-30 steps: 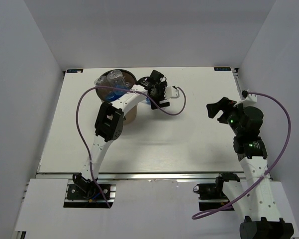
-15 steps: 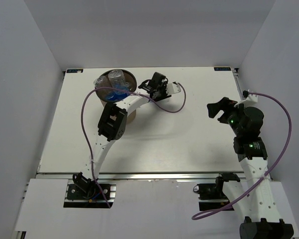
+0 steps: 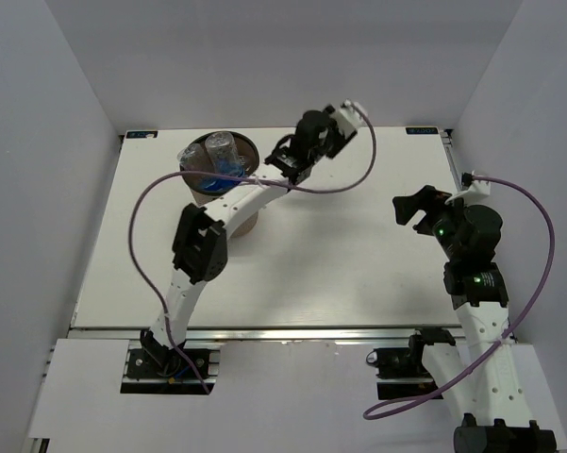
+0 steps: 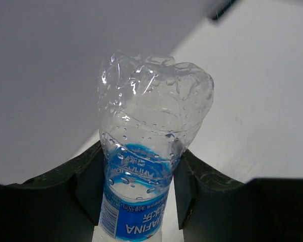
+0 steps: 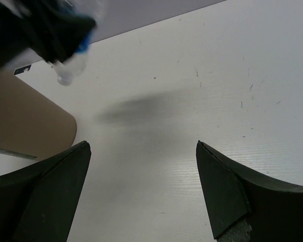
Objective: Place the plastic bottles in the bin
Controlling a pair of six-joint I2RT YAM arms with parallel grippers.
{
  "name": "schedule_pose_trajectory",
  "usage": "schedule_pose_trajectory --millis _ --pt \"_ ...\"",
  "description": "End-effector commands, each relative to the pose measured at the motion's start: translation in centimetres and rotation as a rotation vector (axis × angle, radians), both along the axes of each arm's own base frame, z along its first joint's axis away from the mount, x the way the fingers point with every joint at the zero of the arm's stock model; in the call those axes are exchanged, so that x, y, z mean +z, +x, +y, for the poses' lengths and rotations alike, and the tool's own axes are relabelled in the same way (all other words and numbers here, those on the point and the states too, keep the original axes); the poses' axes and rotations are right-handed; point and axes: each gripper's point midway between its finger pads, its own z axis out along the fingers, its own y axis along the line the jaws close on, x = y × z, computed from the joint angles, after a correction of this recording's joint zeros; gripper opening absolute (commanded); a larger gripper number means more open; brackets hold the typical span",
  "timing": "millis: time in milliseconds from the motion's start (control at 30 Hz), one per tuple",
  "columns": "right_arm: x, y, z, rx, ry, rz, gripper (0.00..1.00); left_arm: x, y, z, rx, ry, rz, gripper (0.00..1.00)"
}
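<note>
From above: one bin (image 3: 253,151) stands on the counter (image 3: 358,264) with at least two bottles (image 3: 217,148) heaped inside; the exact count is unclear. The left jaws hang raised just right of its rim.

Left wrist: one bottle (image 4: 150,151) is clamped between the left jaws, base pointing away.

Right wrist: the right jaws stand apart with nothing between them, well apart from the bin.

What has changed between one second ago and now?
The left gripper, shut on a bottle, rose from low beside the bin and swung toward the far side. The right gripper, the bin and the bottles inside it stayed put.
</note>
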Motion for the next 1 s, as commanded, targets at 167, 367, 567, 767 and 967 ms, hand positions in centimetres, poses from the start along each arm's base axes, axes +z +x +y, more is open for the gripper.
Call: schedule_pose_trajectory --millis 167,367,567,767,967 --pt "1.9 -0.5 0.8 0.053 0.003 -0.062 0.89 34.7 -6.8 14.3 0.237 -0.745 -0.479 0.3" --pt "1.0 -0.3 1.1 0.068 0.007 -0.048 0.89 35.7 -6.8 24.3 0.492 -0.889 -0.515 0.34" --pt "0.8 0.1 1.6 0.098 0.015 -0.041 0.89 32.2 -6.0 29.8 0.625 -1.012 -0.4 0.34" --pt "1.2 -0.3 1.5 0.095 0.011 -0.057 0.89 26.1 -5.1 33.1 0.814 -0.99 -0.333 0.34" --pt "0.8 -0.3 1.5 0.093 0.014 -0.046 0.89 22.3 -7.1 34.8 0.903 -1.06 -0.274 0.36"
